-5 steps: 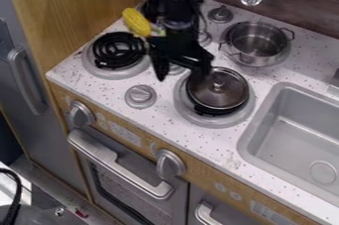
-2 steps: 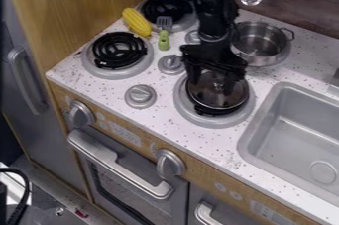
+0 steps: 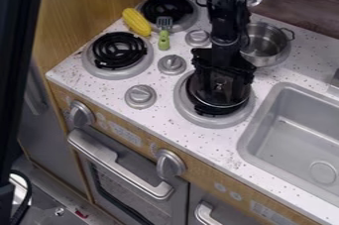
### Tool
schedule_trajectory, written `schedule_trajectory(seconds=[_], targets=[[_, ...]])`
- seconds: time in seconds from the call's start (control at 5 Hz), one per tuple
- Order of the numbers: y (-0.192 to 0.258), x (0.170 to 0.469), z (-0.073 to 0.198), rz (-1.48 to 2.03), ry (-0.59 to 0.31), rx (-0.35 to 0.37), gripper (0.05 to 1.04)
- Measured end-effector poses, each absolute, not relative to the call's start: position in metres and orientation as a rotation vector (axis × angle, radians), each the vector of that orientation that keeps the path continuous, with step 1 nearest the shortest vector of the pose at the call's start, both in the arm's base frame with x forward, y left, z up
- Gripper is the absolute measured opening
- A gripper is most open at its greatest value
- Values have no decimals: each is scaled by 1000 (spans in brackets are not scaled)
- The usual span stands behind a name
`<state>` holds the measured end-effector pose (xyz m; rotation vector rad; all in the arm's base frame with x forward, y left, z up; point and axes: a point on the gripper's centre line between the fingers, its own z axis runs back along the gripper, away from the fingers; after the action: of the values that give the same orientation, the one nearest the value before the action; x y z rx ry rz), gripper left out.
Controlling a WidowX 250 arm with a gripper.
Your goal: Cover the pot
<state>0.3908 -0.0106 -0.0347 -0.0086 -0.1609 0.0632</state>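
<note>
My gripper hangs low over the lid on the front right burner, its fingers open on either side of the lid's knob. Lying on the black coil of that burner, the round metal and dark-glass lid is partly hidden by the gripper. The silver pot stands uncovered on the back right burner, with the arm in front of its left side.
Yellow corn and a green-handled spatula lie between the left burners. Stove knobs stand left of the lid. A grey sink is at the right.
The gripper has moved right and come down over the lid. Its arm no longer covers the spatula and back left burner, and the lid and pot have kept their places.
</note>
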Motion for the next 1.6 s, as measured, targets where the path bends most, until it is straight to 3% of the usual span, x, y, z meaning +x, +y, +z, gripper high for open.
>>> schedule_trajectory(seconds=[0.4,0.6,0.8,1.0,1.2,1.4,1.6], targets=[[-8,392,-34,58,-145,12,425],[-7,390,-35,56,-135,32,265],[-5,383,-34,56,-122,42,261],[-1,375,-17,49,-167,21,261],[-2,380,12,-48,-343,-118,261],[-1,390,23,-95,-422,-151,261],[-3,412,35,-122,-471,-127,261]])
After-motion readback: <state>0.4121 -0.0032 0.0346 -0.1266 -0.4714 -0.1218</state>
